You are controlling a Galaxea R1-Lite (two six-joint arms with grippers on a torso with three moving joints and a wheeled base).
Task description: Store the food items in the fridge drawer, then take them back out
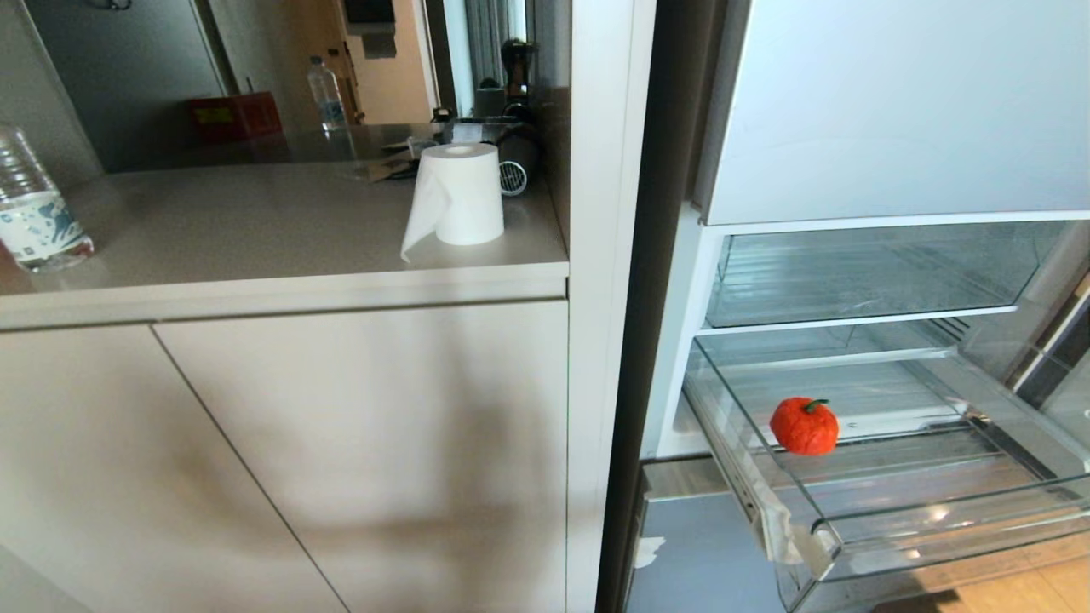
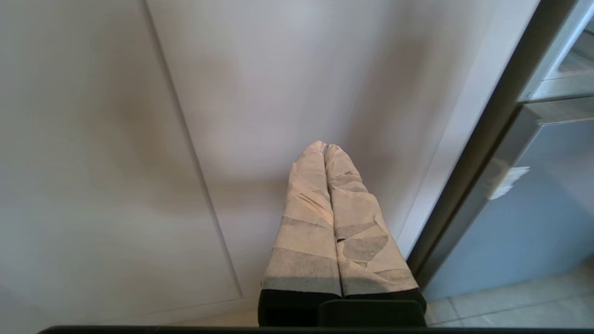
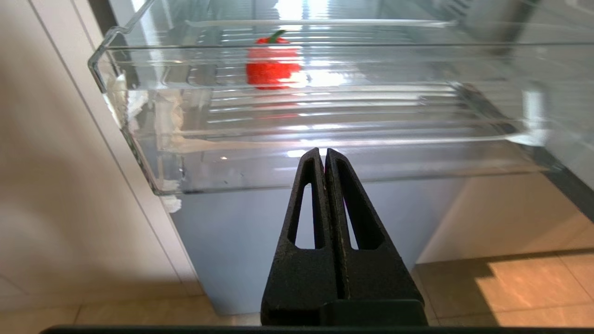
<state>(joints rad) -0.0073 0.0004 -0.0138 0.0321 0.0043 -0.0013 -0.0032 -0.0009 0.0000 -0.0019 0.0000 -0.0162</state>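
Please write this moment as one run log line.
fuzzy fruit: in open fridge drawer | right pincer: shut, empty, below drawer front | left pincer: shut, parked

No lettering to read here: the clear plastic water bottle (image 1: pixel 34 204) on the countertop wears a blue-patterned label, its print illegible.

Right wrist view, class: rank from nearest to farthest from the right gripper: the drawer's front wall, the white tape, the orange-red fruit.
From the right gripper:
1. Drawer's front wall, just beyond the tips.
2. White tape, at the drawer's front corner.
3. Orange-red fruit, on the ribbed floor inside.
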